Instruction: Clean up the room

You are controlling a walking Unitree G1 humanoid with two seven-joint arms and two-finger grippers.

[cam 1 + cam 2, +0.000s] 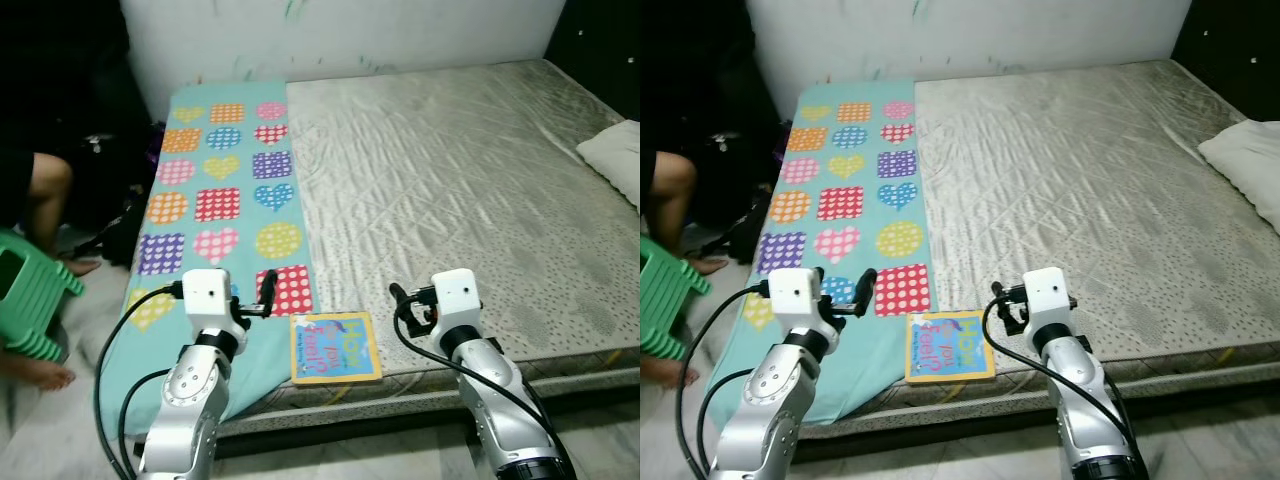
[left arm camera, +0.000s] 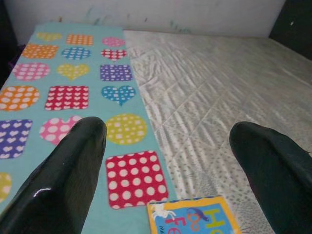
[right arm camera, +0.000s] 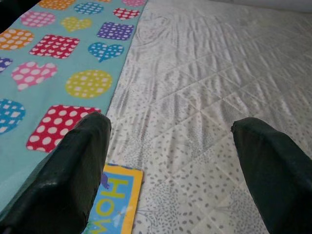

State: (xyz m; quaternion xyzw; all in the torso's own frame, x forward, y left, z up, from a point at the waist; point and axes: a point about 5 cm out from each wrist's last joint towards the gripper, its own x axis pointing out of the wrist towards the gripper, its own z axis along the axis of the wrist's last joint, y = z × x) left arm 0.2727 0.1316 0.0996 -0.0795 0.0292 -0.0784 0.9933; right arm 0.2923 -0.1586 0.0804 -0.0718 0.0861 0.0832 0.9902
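Note:
A children's book (image 1: 335, 347) with a yellow border and blue cover lies flat at the near edge of the bare mattress (image 1: 470, 170). My left gripper (image 1: 255, 296) hovers just left of the book, over the teal blanket (image 1: 220, 190) with its coloured hearts and squares. It is open with nothing between its fingers (image 2: 68, 180). My right gripper (image 1: 405, 304) hangs just right of the book, above the mattress edge, also open and empty. The left wrist view has the book's top edge (image 2: 195, 217) low between the fingers. In the right wrist view the book's corner (image 3: 114, 202) sits beside one finger (image 3: 73, 170).
A white pillow (image 1: 615, 160) lies at the mattress's far right. On the floor to the left stands a green plastic stool (image 1: 30, 295), with a person's leg (image 1: 45, 200) and foot beside it. A white wall (image 1: 340, 30) runs behind the bed.

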